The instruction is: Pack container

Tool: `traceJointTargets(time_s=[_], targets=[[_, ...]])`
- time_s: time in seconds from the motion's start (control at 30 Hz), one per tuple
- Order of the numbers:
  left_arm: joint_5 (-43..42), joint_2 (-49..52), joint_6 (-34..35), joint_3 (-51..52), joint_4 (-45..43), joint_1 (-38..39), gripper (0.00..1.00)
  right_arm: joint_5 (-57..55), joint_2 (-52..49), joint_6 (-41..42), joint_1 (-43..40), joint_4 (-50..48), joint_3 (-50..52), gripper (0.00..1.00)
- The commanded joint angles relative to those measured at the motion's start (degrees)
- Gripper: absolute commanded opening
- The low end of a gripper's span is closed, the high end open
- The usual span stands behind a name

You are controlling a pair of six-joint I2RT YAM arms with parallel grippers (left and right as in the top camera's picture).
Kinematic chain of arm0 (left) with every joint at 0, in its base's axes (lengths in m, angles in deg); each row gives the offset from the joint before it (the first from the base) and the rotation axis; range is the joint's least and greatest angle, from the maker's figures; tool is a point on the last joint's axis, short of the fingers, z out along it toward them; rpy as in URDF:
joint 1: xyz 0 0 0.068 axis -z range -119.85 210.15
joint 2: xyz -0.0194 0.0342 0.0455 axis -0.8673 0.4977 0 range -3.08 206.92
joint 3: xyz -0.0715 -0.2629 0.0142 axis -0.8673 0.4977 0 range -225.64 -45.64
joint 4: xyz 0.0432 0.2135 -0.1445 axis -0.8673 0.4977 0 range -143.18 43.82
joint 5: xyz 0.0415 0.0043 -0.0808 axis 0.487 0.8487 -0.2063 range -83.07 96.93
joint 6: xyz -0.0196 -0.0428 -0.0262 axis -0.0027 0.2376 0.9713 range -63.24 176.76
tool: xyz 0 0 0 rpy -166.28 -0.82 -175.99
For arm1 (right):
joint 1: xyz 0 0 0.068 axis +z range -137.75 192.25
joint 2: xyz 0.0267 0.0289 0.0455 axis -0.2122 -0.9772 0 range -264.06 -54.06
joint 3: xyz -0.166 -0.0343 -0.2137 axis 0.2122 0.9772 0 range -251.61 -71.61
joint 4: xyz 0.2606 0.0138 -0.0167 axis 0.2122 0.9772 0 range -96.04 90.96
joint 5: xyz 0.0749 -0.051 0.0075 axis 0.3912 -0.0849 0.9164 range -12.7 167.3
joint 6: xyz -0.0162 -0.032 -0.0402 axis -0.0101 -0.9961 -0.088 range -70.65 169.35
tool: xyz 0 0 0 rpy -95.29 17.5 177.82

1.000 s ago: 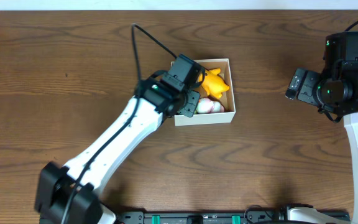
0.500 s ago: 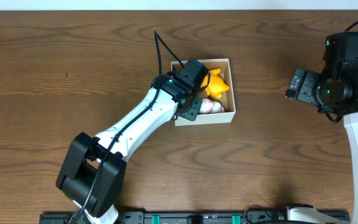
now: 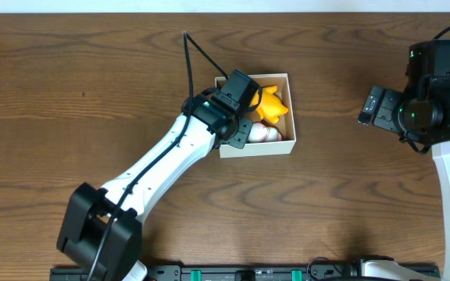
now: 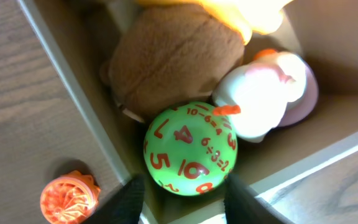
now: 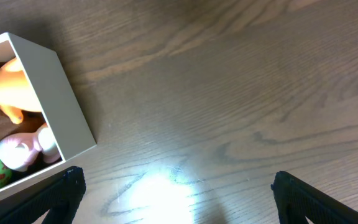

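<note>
The container (image 3: 289,109) is a small white-walled box with a brown inside, at the table's middle. It holds a yellow toy (image 3: 271,104), a brown plush (image 4: 173,59), a white and pink toy (image 4: 263,96) and a green ball with red numbers (image 4: 191,149). My left gripper (image 4: 182,200) hangs over the box's near-left corner (image 3: 239,119), open, its fingertips either side of the green ball's lower edge. The ball rests in the corner. My right gripper (image 5: 179,205) is open and empty over bare table, right of the box (image 5: 55,93).
A small orange ribbed toy (image 4: 69,197) lies on the wood just outside the box wall, beside my left finger. The right arm (image 3: 428,109) stands at the far right. The left arm (image 3: 155,172) crosses the table diagonally from the front left.
My left wrist pushed a little further over the box, then drew back slightly to the left; the arm's lower links swung. The right arm has not moved.
</note>
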State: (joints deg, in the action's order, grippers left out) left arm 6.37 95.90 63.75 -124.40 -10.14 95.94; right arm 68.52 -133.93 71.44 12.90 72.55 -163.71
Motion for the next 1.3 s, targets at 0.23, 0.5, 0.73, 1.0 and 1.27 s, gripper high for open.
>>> traceJointTargets(time_s=[0.23,0.5,0.73,1.0,1.27], targets=[[1.2,0.0,-1.2,0.2,-0.9,-0.1,0.09,0.1,-0.2,-0.3,-0.3,0.1,0.0,0.99],[1.0,2.7,-1.1,2.0,-3.2,0.1,0.06,0.0,-0.2,-0.3,-0.3,0.0,0.0,0.99],[1.0,8.5,-1.2,2.0,-3.1,0.2,0.06,0.0,-0.2,-0.3,-0.3,0.1,0.0,0.99],[1.0,8.8,-1.4,1.9,-2.8,0.2,0.06,0.3,-0.2,-0.3,-0.3,-0.5,0.0,0.99],[1.0,0.9,-1.4,-1.4,0.3,0.2,0.07,0.3,-0.2,-0.3,-0.3,-0.6,0.0,0.99]])
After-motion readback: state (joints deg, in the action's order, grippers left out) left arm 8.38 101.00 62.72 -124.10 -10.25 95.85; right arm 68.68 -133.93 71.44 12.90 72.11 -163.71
